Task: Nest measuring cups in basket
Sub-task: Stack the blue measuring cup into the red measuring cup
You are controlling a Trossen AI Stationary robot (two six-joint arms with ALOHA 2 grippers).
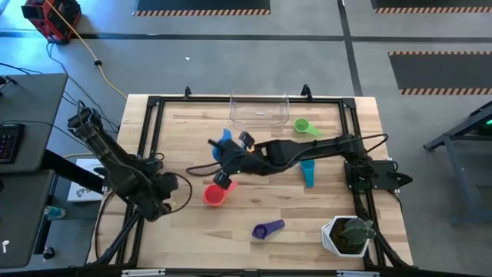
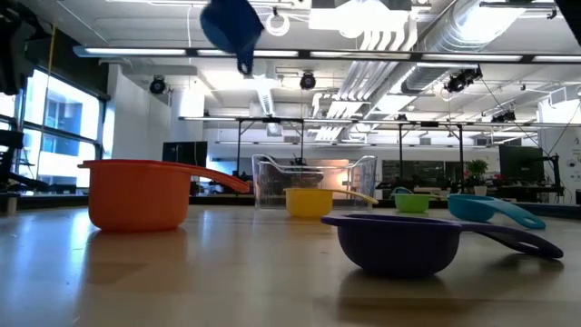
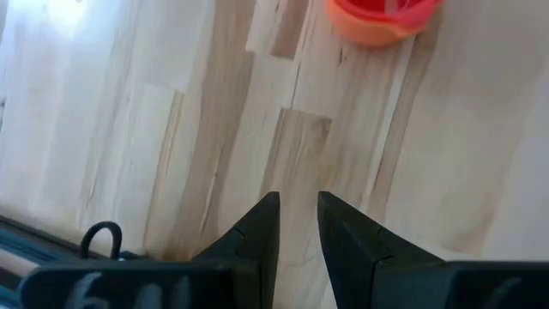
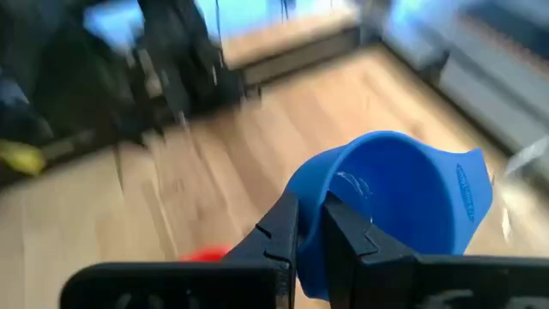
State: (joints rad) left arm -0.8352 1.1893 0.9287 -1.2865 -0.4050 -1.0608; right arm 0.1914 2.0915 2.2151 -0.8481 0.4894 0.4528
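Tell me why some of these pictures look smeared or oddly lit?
In the right wrist view the room and table are streaked with blur, while the blue cup pinched in the right hand stays fairly crisp. In the low view bright ceiling lights leave the orange-red cup and purple cup dim, with soft reflections on the table. In the high view the light is even.

blue cup [image 4: 403,206]: held aloft | clear basket [image 1: 259,110]: table's far edge
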